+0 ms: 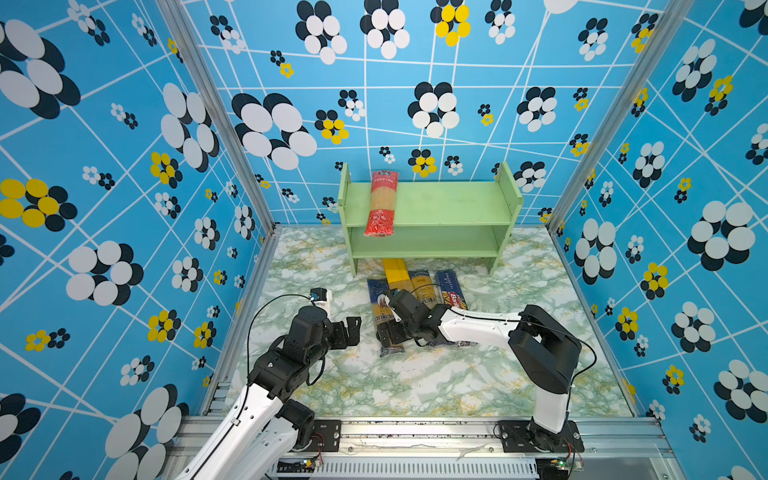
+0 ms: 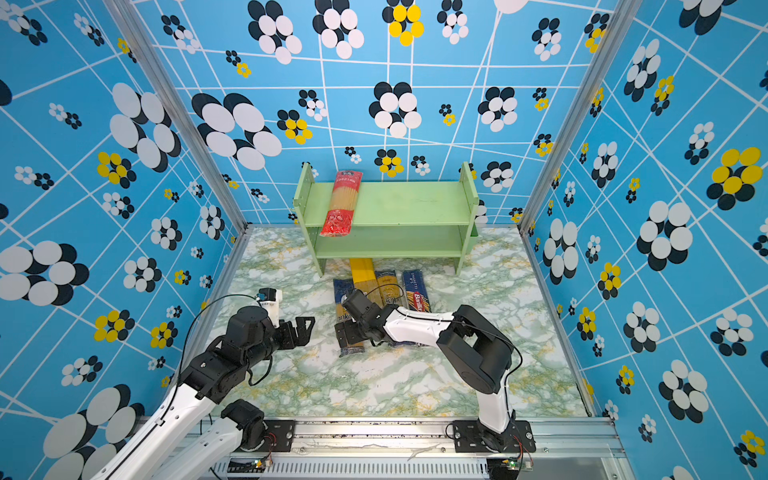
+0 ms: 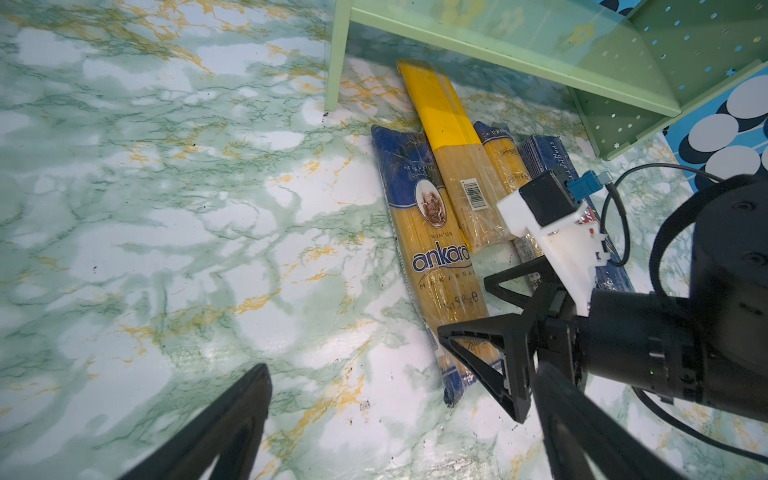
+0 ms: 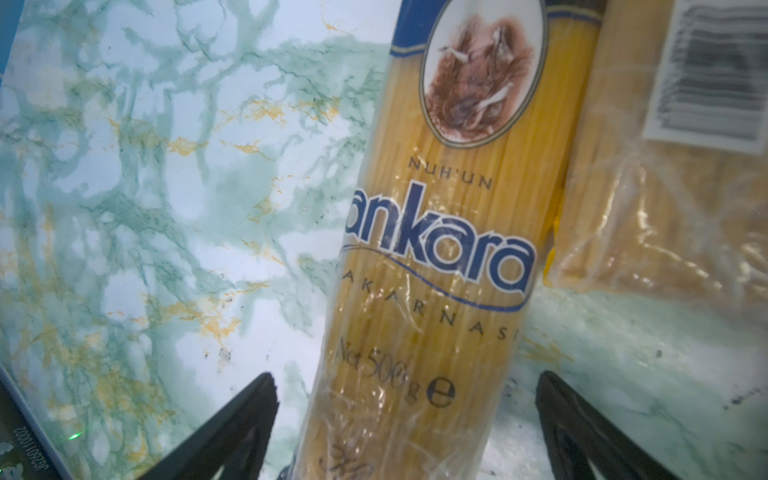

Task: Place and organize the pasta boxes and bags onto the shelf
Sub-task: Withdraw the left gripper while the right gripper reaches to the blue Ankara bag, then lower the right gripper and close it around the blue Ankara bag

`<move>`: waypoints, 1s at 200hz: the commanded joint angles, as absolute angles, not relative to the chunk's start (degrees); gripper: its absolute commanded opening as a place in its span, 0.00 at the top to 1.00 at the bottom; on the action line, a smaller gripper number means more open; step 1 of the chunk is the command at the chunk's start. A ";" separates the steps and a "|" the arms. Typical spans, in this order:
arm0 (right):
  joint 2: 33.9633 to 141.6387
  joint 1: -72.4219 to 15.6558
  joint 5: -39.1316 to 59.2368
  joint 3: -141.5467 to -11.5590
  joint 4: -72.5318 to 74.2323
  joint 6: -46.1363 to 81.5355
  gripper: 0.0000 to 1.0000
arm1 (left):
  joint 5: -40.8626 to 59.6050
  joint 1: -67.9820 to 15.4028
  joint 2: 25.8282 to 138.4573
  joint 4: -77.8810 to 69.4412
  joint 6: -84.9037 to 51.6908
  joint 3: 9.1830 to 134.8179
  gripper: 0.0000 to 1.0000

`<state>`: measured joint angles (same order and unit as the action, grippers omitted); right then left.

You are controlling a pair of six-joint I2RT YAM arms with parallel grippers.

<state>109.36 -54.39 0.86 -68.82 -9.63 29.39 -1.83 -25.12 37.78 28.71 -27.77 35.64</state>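
Observation:
The pale-green shelf [image 1: 432, 208] [image 2: 390, 208] stands at the back, with a red-ended clear bag [image 1: 381, 203] [image 2: 341, 203] lying across its top tier. On the table in front lie a blue-and-yellow Ankara bag [image 1: 378, 305] [image 3: 432, 249] [image 4: 449, 232], a yellow barcoded bag [image 1: 395, 272] [image 3: 453, 137] [image 4: 665, 199], a second blue-and-yellow bag [image 1: 420, 284] and a dark blue Barilla box [image 1: 451, 289]. My right gripper [image 1: 388, 336] [image 4: 405, 378] is open, its jaws on either side of the Ankara bag's near end. My left gripper [image 1: 351, 330] [image 3: 401, 374] is open and empty, left of that bag.
The marble-patterned table [image 1: 415, 386] is walled by blue flowered panels on three sides. The shelf's lower tier [image 1: 424, 243] holds nothing. The right arm [image 1: 478, 328] reaches across the packs' near ends. A metal rail [image 1: 415, 428] runs along the front edge.

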 commanded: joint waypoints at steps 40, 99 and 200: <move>113.05 -56.67 -2.64 -73.57 -12.53 30.61 0.03 | -0.37 -24.18 37.37 29.09 -28.89 33.73 0.01; 114.34 -57.21 -4.99 -74.88 -14.34 30.59 0.04 | -0.33 -23.91 37.18 29.18 -28.63 33.57 0.01; 116.05 -57.39 -4.87 -75.76 -14.76 30.91 0.08 | 0.40 -23.27 37.59 27.97 -29.06 31.76 0.01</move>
